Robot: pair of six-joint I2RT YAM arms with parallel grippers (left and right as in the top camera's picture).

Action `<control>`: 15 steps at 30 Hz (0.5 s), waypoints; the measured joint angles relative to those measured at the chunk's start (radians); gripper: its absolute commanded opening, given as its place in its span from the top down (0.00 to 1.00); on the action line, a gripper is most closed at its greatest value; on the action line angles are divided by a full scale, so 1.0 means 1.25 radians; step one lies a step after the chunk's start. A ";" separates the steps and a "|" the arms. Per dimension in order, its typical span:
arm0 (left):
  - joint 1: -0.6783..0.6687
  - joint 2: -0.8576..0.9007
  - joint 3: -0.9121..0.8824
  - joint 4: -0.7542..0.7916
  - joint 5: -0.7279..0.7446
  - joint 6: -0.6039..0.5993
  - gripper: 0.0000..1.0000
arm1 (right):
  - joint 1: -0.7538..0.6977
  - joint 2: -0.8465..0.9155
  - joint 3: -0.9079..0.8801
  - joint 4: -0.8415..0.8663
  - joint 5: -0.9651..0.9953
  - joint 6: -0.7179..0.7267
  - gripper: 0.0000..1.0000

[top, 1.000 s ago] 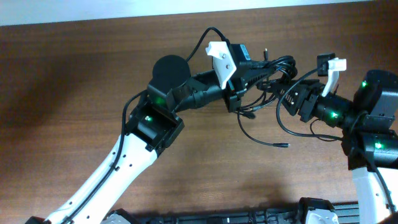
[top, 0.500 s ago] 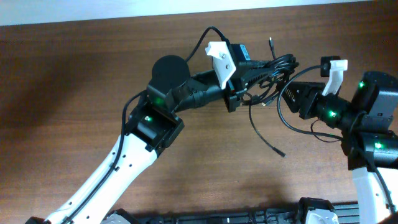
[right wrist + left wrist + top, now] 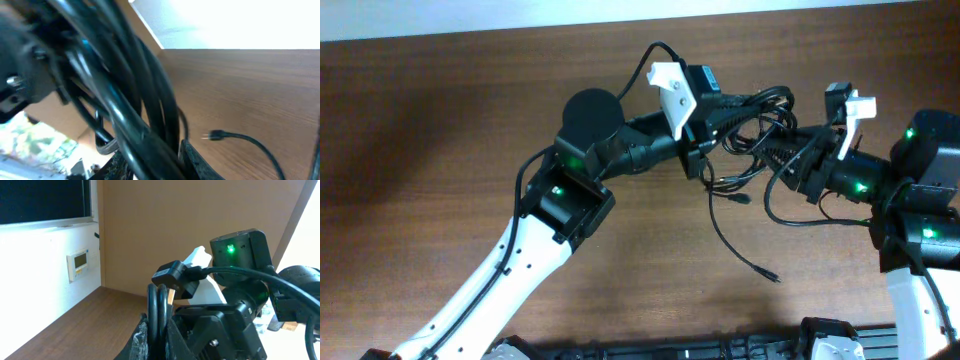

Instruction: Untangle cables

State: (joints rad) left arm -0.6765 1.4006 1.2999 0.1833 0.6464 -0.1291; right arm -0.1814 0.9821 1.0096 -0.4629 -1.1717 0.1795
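**Left arm** [image 3: 510, 275]: white moulded shell on the lower link and black housings at the joints, one topped by a round black cap [image 3: 593, 112]. Two green indicator lights [image 3: 558, 190] show on the housings. A white bracket [image 3: 672, 95] at the wrist carries a black camera module [image 3: 703, 80], fed by a thin black wire [image 3: 645, 62].

**Right arm** [image 3: 920, 300]: same white shell and black housings, with three green lights [image 3: 910, 135] and a white wrist bracket [image 3: 855, 115].

**Left hand** [image 3: 159, 337] and **right hand** [image 3: 150, 165]: black fingers with dark textured pads [image 3: 200, 162].
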 measured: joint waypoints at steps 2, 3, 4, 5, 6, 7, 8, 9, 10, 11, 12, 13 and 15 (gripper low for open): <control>0.000 0.000 0.000 0.000 -0.001 -0.002 1.00 | 0.000 0.000 0.000 0.001 -0.037 0.000 0.66; 0.000 -0.001 0.000 -0.003 -0.007 -0.003 1.00 | 0.000 0.000 0.000 0.001 -0.049 -0.001 0.59; 0.000 -0.001 0.000 -0.005 -0.012 -0.003 1.00 | 0.000 0.000 0.000 0.002 -0.056 -0.002 0.49; 0.000 -0.001 0.000 -0.009 -0.023 -0.003 1.00 | 0.000 0.000 0.000 0.004 -0.064 -0.001 0.40; 0.000 -0.001 0.000 -0.012 -0.037 -0.003 1.00 | 0.000 0.000 0.000 0.004 -0.070 -0.003 0.34; 0.000 -0.001 0.000 -0.015 -0.049 -0.005 1.00 | 0.000 0.000 0.000 0.000 -0.070 -0.002 0.30; -0.001 -0.001 0.000 -0.017 -0.058 -0.005 1.00 | 0.000 0.000 0.000 -0.009 -0.068 -0.003 0.28; -0.001 -0.001 0.000 -0.018 -0.071 -0.005 1.00 | 0.000 0.000 0.000 -0.025 -0.064 -0.003 0.27; 0.002 -0.001 0.000 -0.018 -0.078 -0.006 1.00 | 0.000 0.000 0.001 -0.043 -0.054 -0.005 0.26; 0.006 -0.001 0.000 -0.018 -0.083 -0.005 1.00 | 0.000 0.000 0.001 -0.061 -0.041 -0.003 0.25; 0.016 -0.001 0.000 -0.019 -0.087 -0.006 1.00 | 0.000 0.000 0.001 -0.070 -0.030 -0.003 0.25; 0.027 -0.001 0.000 -0.020 -0.090 -0.005 1.00 | 0.000 0.000 0.001 -0.075 -0.020 -0.003 0.25; 0.051 -0.001 0.000 -0.025 -0.102 -0.006 1.00 | 0.000 0.000 0.001 -0.075 -0.010 0.005 0.25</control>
State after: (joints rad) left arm -0.6132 1.3998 1.2999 0.1516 0.5190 -0.1364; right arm -0.1814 0.9817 1.0103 -0.5571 -1.1847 0.1856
